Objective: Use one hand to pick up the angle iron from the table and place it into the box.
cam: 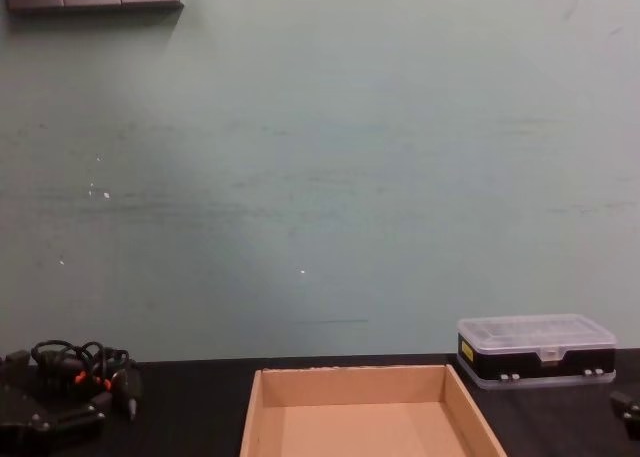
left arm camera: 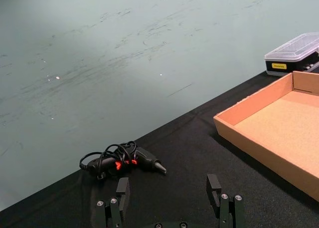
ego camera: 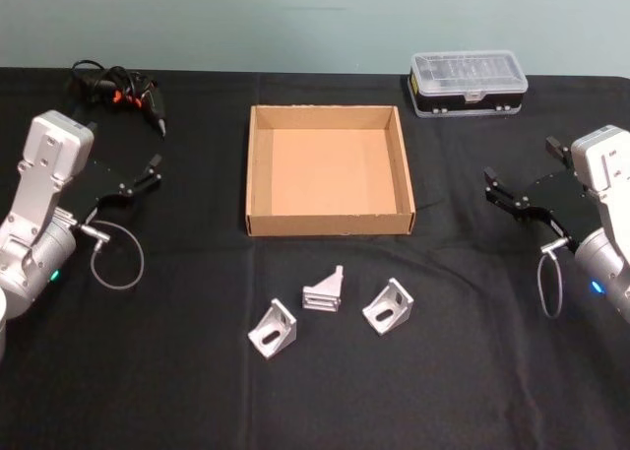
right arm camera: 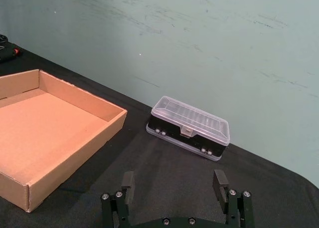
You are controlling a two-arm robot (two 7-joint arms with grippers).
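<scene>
From the head, three silver pieces sit on the black table (ego camera: 148, 391), just in front of the box (ego camera: 330, 223): the left angle iron (ego camera: 273, 330), the middle angle iron (ego camera: 324, 290) and the right angle iron (ego camera: 388, 307). The box has nothing in it. The left claw (ego camera: 149, 172) and the right claw (ego camera: 491, 188) hang out at the sides, likely to leave the middle free.

The left wrist view shows the left claw (left arm camera: 168, 185) wide open and holding nothing, near a corded tool (left arm camera: 122, 160).

The right wrist view shows the right claw (right arm camera: 173, 184) wide open too, likely ready to grab, near a clear-lid case (right arm camera: 189, 128).

From the chest, the box (cam: 350, 375) has no lid, so dropping an iron in looks easy.
</scene>
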